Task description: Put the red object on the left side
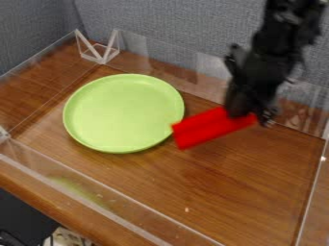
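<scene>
1. The red object (214, 126): bright red, matte, plain elongated rectangular block, no markings.
2. State: clamped at its upper-right end, that end hidden; seems lifted off the wood, but its height can't be told for sure.
3. Pose: long axis runs diagonally, lower-left end nearer the green plate (122, 112), upper-right end sits higher in the picture, slight tilt.
4. Place: just off the green plate's right rim, lower-left corner right at or barely overlapping the rim in the picture; contact with the plate can't be told. Not on the plate's surface.
</scene>
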